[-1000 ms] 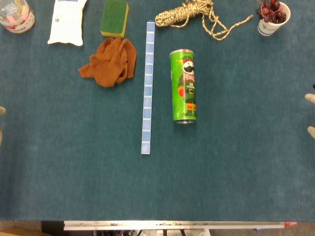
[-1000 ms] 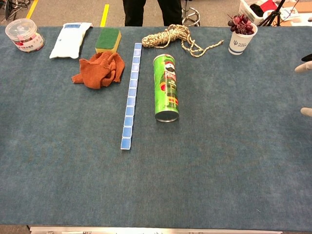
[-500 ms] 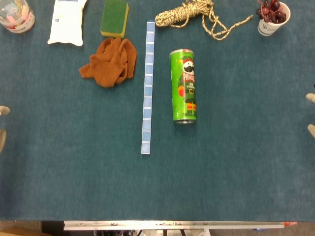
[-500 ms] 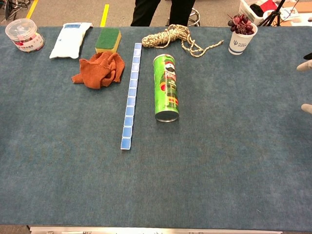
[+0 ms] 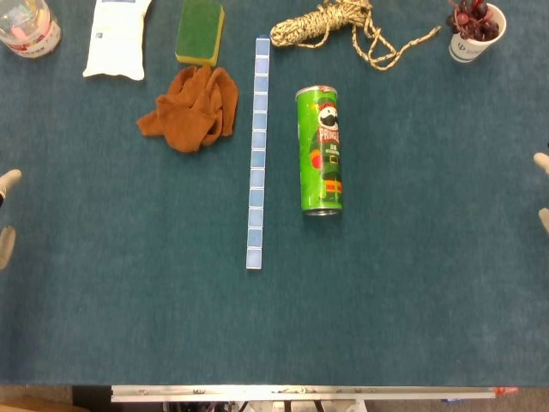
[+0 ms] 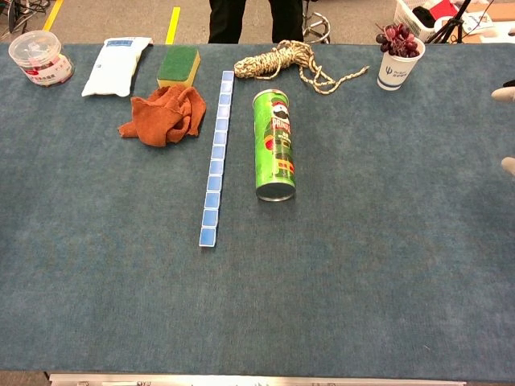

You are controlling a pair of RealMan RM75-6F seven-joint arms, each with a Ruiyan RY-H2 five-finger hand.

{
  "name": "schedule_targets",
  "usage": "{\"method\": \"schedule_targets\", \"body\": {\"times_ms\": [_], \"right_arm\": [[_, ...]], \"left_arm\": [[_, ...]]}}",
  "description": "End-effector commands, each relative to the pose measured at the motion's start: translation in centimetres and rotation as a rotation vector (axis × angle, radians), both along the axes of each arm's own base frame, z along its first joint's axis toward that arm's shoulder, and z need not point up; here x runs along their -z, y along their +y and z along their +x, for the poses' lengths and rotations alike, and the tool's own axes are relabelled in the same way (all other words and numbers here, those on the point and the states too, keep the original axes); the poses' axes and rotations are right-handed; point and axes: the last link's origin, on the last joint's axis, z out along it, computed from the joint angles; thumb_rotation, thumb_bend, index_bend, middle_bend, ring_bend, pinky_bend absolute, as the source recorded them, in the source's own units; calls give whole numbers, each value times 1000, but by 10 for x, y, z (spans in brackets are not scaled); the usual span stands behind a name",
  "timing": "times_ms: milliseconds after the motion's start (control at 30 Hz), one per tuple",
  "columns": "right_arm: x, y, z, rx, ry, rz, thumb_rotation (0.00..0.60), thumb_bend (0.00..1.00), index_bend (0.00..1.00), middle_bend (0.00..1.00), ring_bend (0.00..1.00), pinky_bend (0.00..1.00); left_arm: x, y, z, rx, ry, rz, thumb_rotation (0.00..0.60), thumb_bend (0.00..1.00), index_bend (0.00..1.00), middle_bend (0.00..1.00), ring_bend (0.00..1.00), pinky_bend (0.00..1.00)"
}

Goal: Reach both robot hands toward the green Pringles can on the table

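One green can (image 5: 320, 149) lies flat on the tabletop (image 5: 412, 292), far from both sets of fingers. The left fingers (image 5: 7, 182) and right fingers (image 5: 542, 163) barely peek in; I cannot tell how wide they are.

can (image 5: 320, 149) R side: bare mat | L side: tile strip (image 5: 256, 153) close alongside

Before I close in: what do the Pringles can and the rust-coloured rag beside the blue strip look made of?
Pringles can: probably cardboard tube with glossy printed wrap, which shows a slight sheen; the near end's rim looks metallic. Rag: soft, matte cloth, crumpled into loose folds, likely cotton or microfibre; the weave is too small to tell.
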Motion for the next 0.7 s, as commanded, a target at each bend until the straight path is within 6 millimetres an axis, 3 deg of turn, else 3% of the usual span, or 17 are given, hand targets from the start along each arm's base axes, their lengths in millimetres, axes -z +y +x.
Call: {"method": "schedule_targets", "body": {"times_ms": [33, 333, 567, 700], "right_arm": [[0, 0, 0, -2, -3, 0, 600, 460, 203, 173, 155, 332], [0, 0, 0, -2, -5, 2, 600, 970, 204, 173, 155, 318], [0, 0, 0, 2, -4, 3, 600, 1000, 204, 169, 155, 318], [1, -1, 0, 5, 0, 6, 600, 1000, 204, 161, 145, 318]], "left_arm": [[0, 0, 0, -1, -2, 0, 600, 454, 145, 0, 36, 205], [0, 1, 1, 6, -3, 26, 600, 727, 144, 0, 30, 200], [0, 2, 4, 32, -53, 47, 600, 963, 146, 27, 46, 204], [-1, 2, 4, 34, -70, 49, 600, 1000, 146, 22, 47, 204]]}}
